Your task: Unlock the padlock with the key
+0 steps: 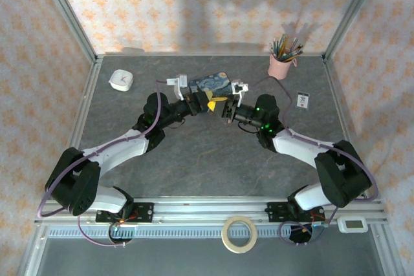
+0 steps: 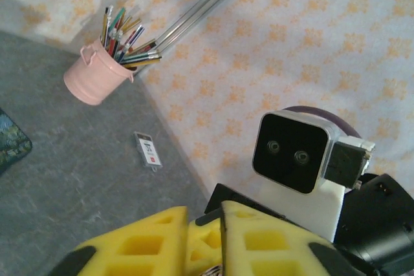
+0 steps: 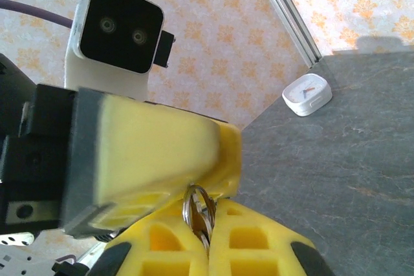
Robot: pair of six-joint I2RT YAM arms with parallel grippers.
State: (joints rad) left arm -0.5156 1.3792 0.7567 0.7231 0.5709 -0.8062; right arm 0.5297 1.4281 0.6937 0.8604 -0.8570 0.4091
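Observation:
Both grippers meet above the mat in front of the blue starry box [image 1: 210, 83]. My right gripper [image 3: 208, 214] is shut on a small key on a metal split ring [image 3: 194, 200], which sticks up from between its yellow pads. My left gripper [image 1: 206, 103] comes in from the left, and its yellow pads [image 3: 155, 140] are still closing near the top of that ring. In the left wrist view my left gripper [image 2: 202, 216] has closed to a narrow gap, with a pad [image 2: 204, 247] of my right gripper [image 1: 224, 106] behind it and a glint of metal [image 2: 213, 271] below. The padlock is hidden among the pads.
A white clock [image 1: 121, 80] lies at the back left, and a pink cup of pens [image 1: 282, 64] stands at the back right with a small card [image 1: 302, 99] near it. A tape roll [image 1: 239, 234] lies on the front rail. Walls ring the mat.

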